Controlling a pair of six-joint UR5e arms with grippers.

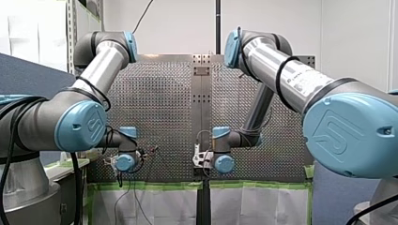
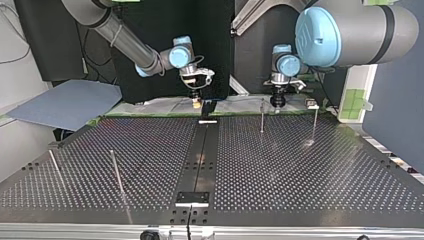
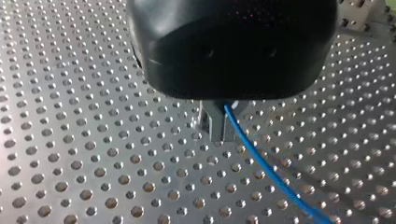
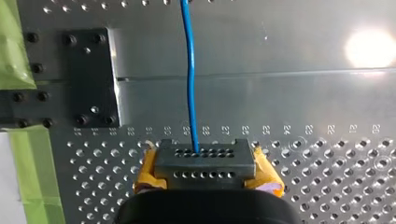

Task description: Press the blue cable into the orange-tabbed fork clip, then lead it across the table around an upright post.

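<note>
Left tool [image 3: 218,133] pinched shut on blue cable [image 3: 261,163]. Right tool [image 4: 201,163] also clamped on it, cable running ahead over counter [image 4: 303,93]. Fork clip not visible. Risk: two tight grips pulling apart could slip or kink cable; slack could snag post [image 2: 262,116].

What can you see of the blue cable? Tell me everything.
Thin, smooth, plastic-looking blue cable. In the left wrist view my left gripper holds it and it slants away over the perforated table. In the right wrist view it runs straight from my yellow-padded right gripper over a plain metal plate.
</note>
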